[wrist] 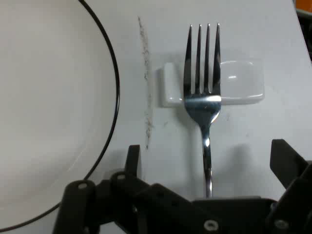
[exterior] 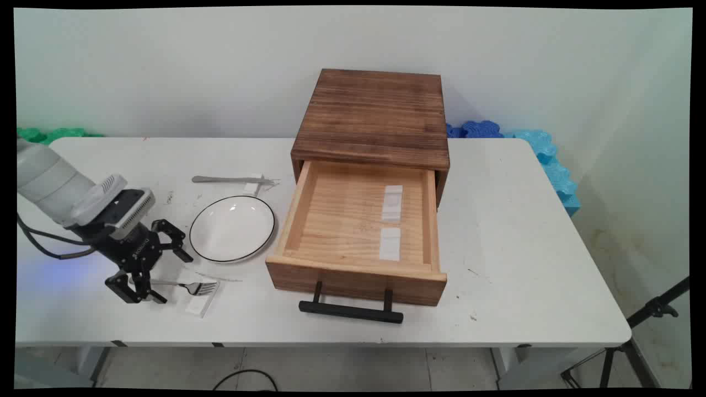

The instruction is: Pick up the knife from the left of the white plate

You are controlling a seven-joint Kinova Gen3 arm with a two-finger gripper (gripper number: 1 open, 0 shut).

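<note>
The fork (exterior: 190,285) lies flat on the white table (exterior: 524,264) near its front left part, its tines resting across a small white block (exterior: 198,302) and its handle running back toward the arm. In the hand view the fork (wrist: 203,112) points straight up the picture, the tines lying over the white block (wrist: 239,83) and the handle passing down between the two fingers. The black gripper (exterior: 149,278) is low over the handle end, its fingers (wrist: 287,163) spread wide, one to each side of the handle — neither is seen touching it, and nothing is pinched.

Just beside the fork, toward the table's middle, sits a white plate (exterior: 232,227) with a thin dark rim; in the hand view the plate (wrist: 48,112) fills the left side, apart from the fork, with a faint grey scuff line on the table between them. Behind the plate lies a metal knife (exterior: 229,180), its far end on a second small white rest (exterior: 253,184).

To the right of the plate stands a dark wooden cabinet (exterior: 375,118) with its pale wooden drawer (exterior: 358,273) pulled out — two white tape strips (exterior: 391,227) lie on the drawer's floor, and a black bar handle (exterior: 351,311) sticks out of its front. Blue foam pieces (exterior: 546,160) sit behind the table's far right corner, green ones (exterior: 52,134) at the far left.
</note>
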